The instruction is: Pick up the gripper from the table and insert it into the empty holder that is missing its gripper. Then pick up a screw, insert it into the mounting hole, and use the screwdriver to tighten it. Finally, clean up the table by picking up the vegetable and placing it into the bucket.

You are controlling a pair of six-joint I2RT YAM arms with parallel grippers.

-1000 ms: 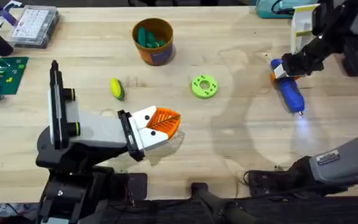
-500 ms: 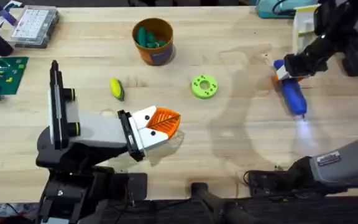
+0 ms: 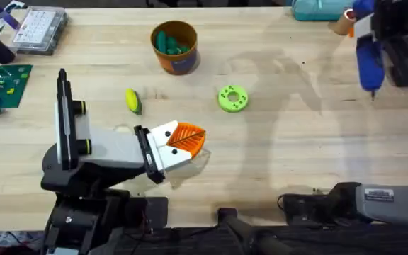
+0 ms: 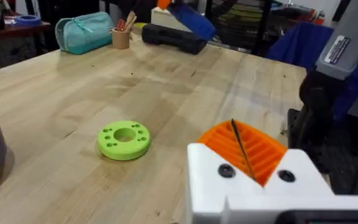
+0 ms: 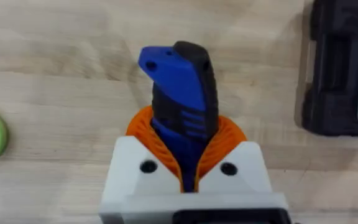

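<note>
My right gripper (image 5: 188, 146) is shut on the blue screwdriver (image 5: 182, 87), which hangs above the table's far right corner (image 3: 369, 60) with its thin tip pointing toward me. It also shows in the air in the left wrist view (image 4: 188, 17). The yellow vegetable (image 3: 133, 100) with its dark green end lies on the table, left of centre. Behind it stands the orange-brown bucket (image 3: 174, 46), with green pieces inside. My left gripper (image 3: 184, 142) rests shut and empty near the front, its orange pads (image 4: 244, 149) pressed together. The holder stands at the far right, by the teal pouch; the screw is out of view.
A bright green ring disc (image 3: 233, 98) lies mid-table. A clear compartment box (image 3: 40, 28) and a green circuit board (image 3: 2, 83) sit at the far left. A teal pouch (image 3: 317, 8) and a black case (image 3: 406, 60) occupy the far right.
The right gripper has lifted the screwdriver off the table and carried it up toward the far right corner. The left arm has stayed still.
</note>
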